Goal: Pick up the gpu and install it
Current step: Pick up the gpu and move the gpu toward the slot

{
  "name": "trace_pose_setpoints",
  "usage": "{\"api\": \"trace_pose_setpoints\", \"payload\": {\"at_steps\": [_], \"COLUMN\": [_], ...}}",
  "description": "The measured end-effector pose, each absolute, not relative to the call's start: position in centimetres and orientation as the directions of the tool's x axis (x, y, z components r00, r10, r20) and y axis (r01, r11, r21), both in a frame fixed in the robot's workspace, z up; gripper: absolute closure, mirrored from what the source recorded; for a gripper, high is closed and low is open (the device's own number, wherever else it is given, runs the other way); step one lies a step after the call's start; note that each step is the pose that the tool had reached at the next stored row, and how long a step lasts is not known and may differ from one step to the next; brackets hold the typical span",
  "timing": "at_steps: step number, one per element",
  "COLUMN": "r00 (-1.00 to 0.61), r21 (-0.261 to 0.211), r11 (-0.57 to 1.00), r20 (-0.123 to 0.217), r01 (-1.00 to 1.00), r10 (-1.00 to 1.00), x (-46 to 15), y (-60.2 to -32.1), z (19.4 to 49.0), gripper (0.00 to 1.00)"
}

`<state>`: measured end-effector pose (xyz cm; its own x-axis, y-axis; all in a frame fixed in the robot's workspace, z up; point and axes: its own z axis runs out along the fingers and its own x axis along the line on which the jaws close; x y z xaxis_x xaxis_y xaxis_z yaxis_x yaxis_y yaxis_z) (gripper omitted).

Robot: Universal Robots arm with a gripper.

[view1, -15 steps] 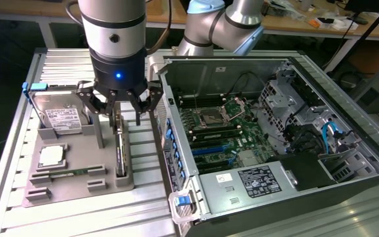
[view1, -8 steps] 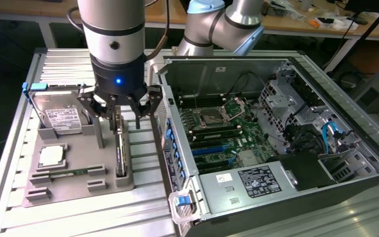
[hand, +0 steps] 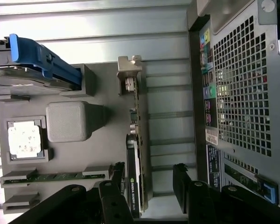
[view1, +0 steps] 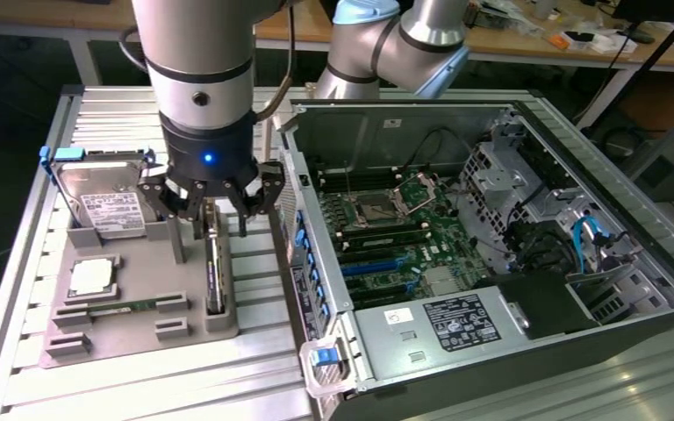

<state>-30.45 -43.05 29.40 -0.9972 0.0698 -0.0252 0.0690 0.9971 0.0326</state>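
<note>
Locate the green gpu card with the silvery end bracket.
The gpu card stands on edge in the grey holder tray, on the exterior view's left of the open metal computer case, directly below the open black gripper.

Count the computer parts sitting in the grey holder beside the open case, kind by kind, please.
gpu: 1
hard drive: 1
processor chip: 1
memory stick: 1
Total: 4
</note>
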Motion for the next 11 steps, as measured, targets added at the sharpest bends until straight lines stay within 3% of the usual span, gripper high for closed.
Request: {"api": "trace_pose_setpoints", "payload": {"at_steps": [11], "r00": [-0.997], "r21": [0.033], "r11": [0.997], "r20": [-0.025], "r01": [0.068], "r10": [0.069], "x": [-31.4], "y": [-43.1], "z": [27.4], "gripper": [0.46]}}
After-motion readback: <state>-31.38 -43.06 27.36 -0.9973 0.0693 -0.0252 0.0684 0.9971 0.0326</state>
